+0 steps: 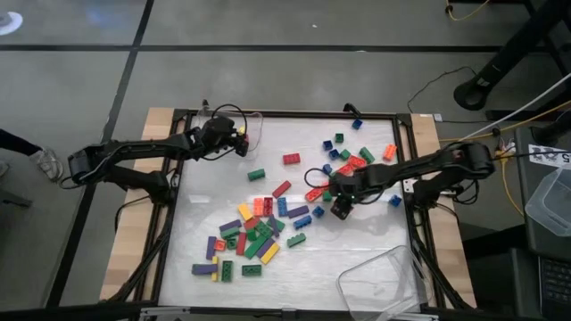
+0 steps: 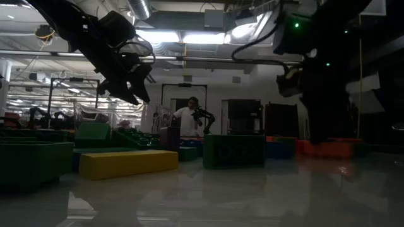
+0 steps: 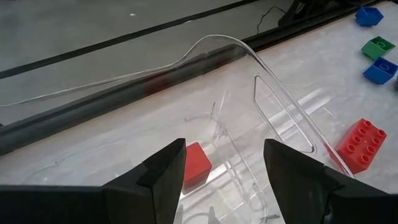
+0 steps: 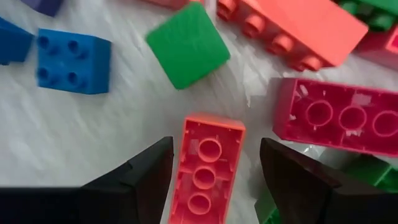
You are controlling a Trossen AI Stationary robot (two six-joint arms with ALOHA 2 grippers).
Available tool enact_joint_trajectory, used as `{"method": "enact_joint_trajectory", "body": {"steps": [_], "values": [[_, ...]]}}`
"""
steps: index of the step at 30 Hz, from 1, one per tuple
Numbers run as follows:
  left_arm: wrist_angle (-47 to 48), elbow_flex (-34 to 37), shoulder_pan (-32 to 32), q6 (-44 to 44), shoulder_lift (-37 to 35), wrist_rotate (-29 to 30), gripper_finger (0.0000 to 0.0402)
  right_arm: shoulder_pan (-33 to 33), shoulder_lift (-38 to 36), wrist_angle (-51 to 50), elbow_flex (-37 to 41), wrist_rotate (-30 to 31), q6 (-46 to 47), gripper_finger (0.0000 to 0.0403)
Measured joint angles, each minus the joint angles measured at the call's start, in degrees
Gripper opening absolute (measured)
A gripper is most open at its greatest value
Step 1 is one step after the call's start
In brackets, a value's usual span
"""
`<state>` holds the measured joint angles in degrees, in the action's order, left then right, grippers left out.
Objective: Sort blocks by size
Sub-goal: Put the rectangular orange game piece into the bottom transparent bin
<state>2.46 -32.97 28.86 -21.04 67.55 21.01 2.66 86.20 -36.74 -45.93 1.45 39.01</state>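
Many coloured blocks lie on the white table, in a heap (image 1: 259, 236) near the middle and a looser group (image 1: 352, 165) at the right. My right gripper (image 1: 341, 210) points down, open, over an orange-red long block (image 4: 205, 168). That block lies studs down between the fingers, with gaps on both sides. My left gripper (image 1: 241, 145) hangs open at the far left over a clear tray (image 3: 249, 53). A small red block (image 3: 196, 163) lies in that tray. A longer red block (image 3: 359, 144) lies just outside it.
A second clear tray (image 1: 379, 281) sits at the near right corner. A black frame (image 1: 410, 160) runs round the table. A green block (image 4: 186, 43), a blue block (image 4: 71, 59) and a dark red long block (image 4: 342, 118) lie close to my right gripper.
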Motion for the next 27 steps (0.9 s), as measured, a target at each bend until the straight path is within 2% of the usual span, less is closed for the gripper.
{"method": "enact_joint_trajectory", "body": {"steps": [8, 14, 16, 21, 27], "values": [[0.0, 0.0, 0.0, 0.0, 0.0, -0.1, 0.0205, 0.0, 3.8, -0.8, 0.0, -0.4, 0.2, 0.0229], [0.0, 0.0, 0.0, 0.0, 0.0, -0.1, 0.0205, 0.0, 3.6, -0.9, -0.1, -0.9, -1.6, 0.0139], [0.0, 0.0, 0.0, 0.0, 0.0, 0.0, 0.0205, 0.0, 3.2, -0.8, -0.1, -1.5, -3.0, 0.0132], [0.0, 0.0, 0.0, 0.0, 0.0, -0.1, 0.0205, 0.0, 0.9, -0.8, -2.8, -6.9, -5.3, 0.0132], [0.0, 0.0, -0.1, -0.2, 0.0, -0.1, 0.0205, 0.6, -2.5, -1.7, -8.4, -16.3, -6.7, 0.0132]]}}
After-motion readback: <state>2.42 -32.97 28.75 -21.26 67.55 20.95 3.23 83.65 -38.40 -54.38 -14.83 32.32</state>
